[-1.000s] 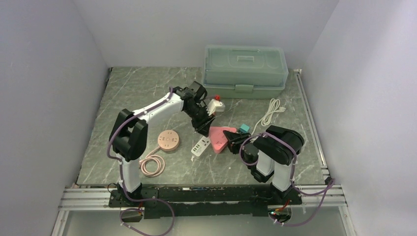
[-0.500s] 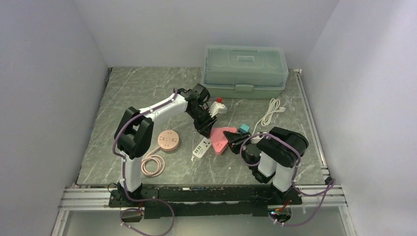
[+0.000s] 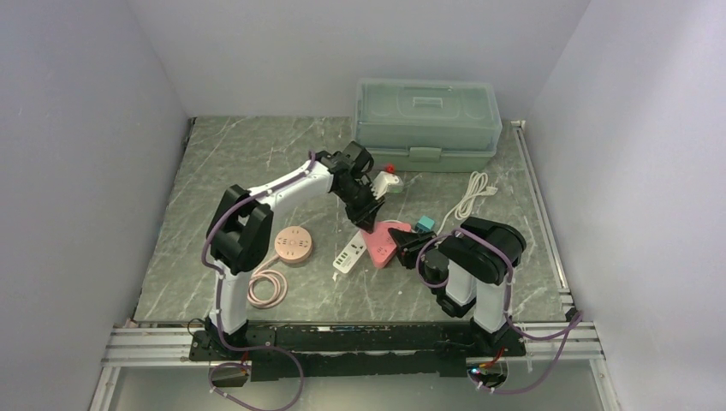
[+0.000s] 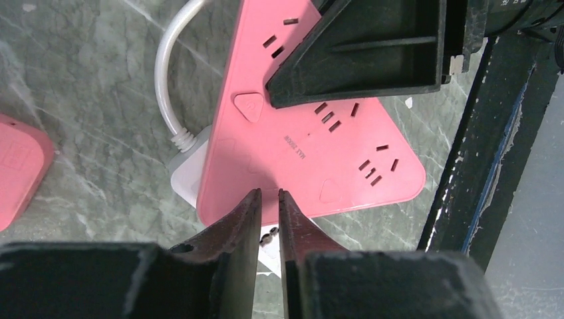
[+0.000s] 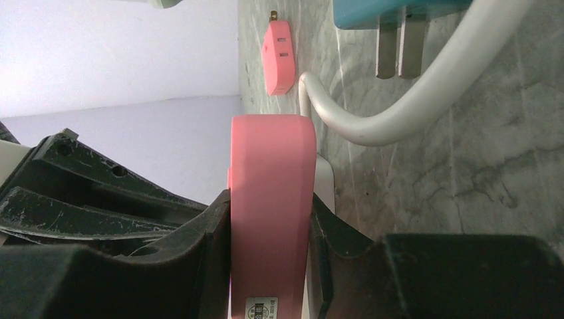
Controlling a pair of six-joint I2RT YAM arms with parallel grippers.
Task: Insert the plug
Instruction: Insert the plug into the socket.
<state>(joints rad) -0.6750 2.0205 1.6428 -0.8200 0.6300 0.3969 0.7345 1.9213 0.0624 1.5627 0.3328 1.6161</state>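
Observation:
A pink triangular power strip [image 3: 381,246] lies mid-table, its sockets facing up [image 4: 299,149]. My right gripper [image 3: 404,242] is shut on its right edge, and the pink body [image 5: 271,173] fills the space between the jaws. My left gripper [image 3: 370,221] hovers over the strip's left part [image 4: 268,193]. Its jaws are almost together with a thin gap and hold nothing. A teal plug [image 3: 425,224] lies just right of the strip, prongs showing [image 5: 396,50]. A white camera part with a red tip [image 3: 387,181] is fixed to the left wrist.
A white power strip [image 3: 349,255] pokes out from under the pink one, its white cord [image 4: 166,73] curving away. A round pink socket [image 3: 293,244] with a coiled cable [image 3: 267,287] sits to the left. A green lidded box [image 3: 426,124] stands at the back, a loose white cable [image 3: 471,197] to the right.
The left arm has swung right and come over the pink strip, and its jaws have narrowed. The right gripper has kept its hold on the strip.

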